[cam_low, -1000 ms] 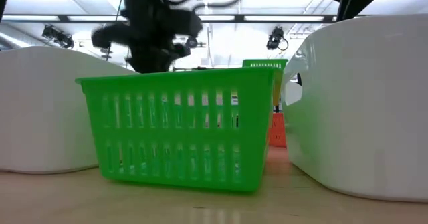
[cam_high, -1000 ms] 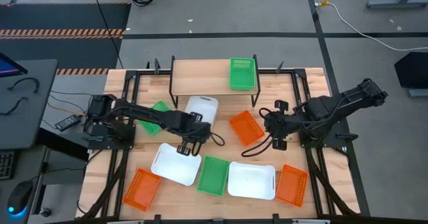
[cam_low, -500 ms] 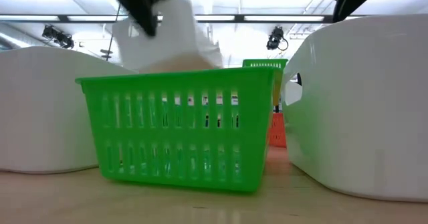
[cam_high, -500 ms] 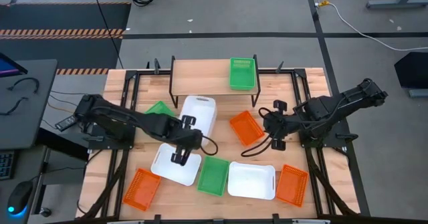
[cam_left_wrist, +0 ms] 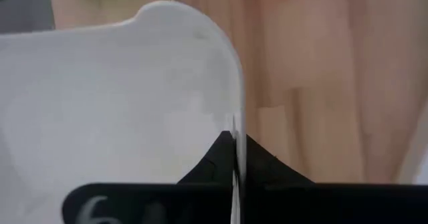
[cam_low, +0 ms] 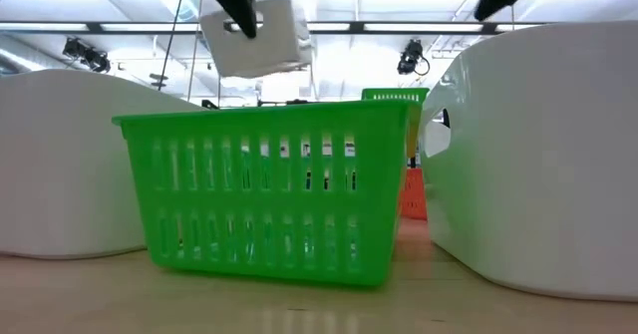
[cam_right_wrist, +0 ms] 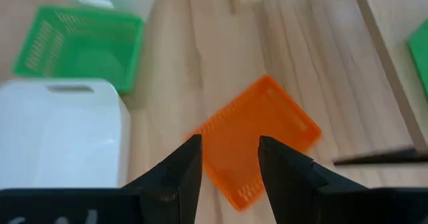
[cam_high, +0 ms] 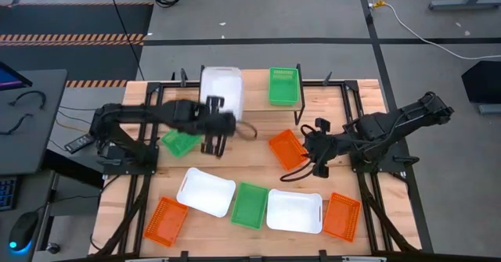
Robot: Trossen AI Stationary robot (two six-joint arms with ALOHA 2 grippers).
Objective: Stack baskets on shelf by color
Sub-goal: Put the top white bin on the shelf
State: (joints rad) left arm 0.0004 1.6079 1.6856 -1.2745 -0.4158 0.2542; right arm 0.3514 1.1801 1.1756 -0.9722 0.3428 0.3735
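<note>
My left gripper (cam_high: 217,113) is shut on a white basket (cam_high: 221,90) and holds it in the air at the shelf's (cam_high: 254,80) left end; in the low view this basket (cam_low: 261,33) hangs high above the table. A green basket (cam_high: 283,85) stands on the shelf's right part. My right gripper (cam_high: 310,151) is open above an orange basket (cam_high: 287,148) that lies on the table; its fingers (cam_right_wrist: 184,167) stand apart over the orange basket (cam_right_wrist: 257,140) and touch nothing. My left gripper pinches the white basket's wall at its rim (cam_left_wrist: 235,134), one finger inside the basket and one outside. The fingers slant down from the table's near side onto the basket's near end (cam_high: 218,107). The basket is lifted clear of the table and tilted.
On the table lie a green basket (cam_high: 180,141) at the left, and along the near edge an orange basket (cam_high: 165,220), a white one (cam_high: 206,192), a green one (cam_high: 250,205), a white one (cam_high: 293,211) and an orange one (cam_high: 342,215).
My left gripper has risen and gone toward the table's far edge, up to the shelf, carrying the white basket. The basket, which lay on the table in the middle, is now lifted clear and tilted at the shelf's left end.
</note>
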